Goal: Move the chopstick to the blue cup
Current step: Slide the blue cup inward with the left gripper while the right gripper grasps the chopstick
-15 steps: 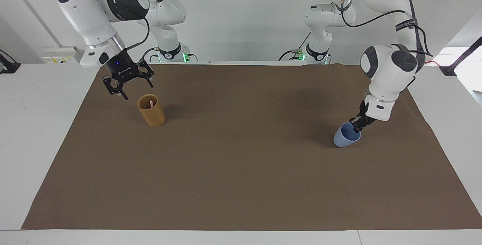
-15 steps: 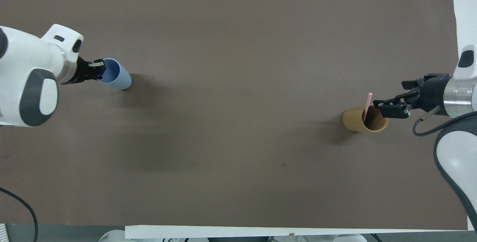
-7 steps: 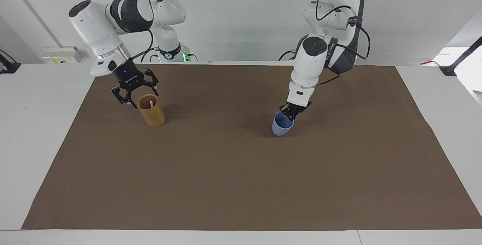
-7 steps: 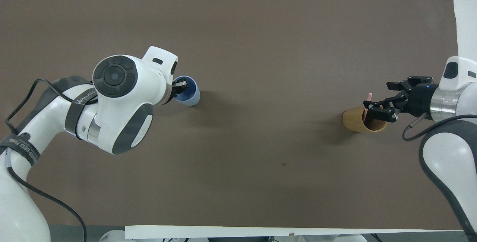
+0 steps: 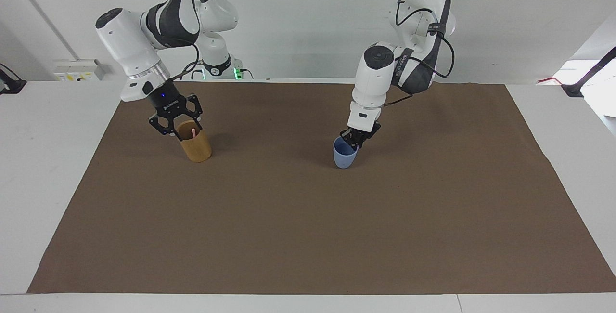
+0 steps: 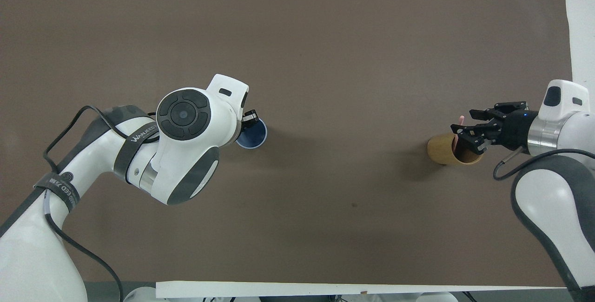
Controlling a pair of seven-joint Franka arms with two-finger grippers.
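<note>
1. The facing view is taken from high up across the table (image 5: 308,301), looking back at the two arm bases, which are seen at its top edge.
2. The overhead view is taken from high above the table's middle, looking straight down.
3. Both are set well back; the whole brown mat (image 5: 308,226) (image 6: 325,37) is shared, seen half a turn apart.

White table (image 5: 29,159); brown mat (image 5: 308,226) covers it; wooden cup (image 5: 196,147), blue cup (image 5: 344,155) on mat.
</note>
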